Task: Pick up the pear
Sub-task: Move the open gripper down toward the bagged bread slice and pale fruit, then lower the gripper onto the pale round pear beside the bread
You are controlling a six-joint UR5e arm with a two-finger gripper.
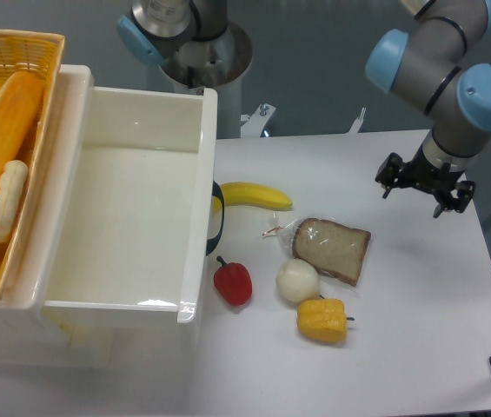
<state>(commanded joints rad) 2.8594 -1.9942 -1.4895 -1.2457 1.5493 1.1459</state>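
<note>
My gripper (425,188) hangs open near the table's (419,347) right edge; the pear (298,281) lies well leftward, toward the front edge.

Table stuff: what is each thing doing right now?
Small cream-white plastic pear: lying on table, untouched.
Black two-finger gripper: hovers apart, holding nothing.
Bagged bread slice: flat, beside pear.
Yellow plastic pepper: on its side.
Red plastic pepper: on table.
White plastic bin: empty.
</note>
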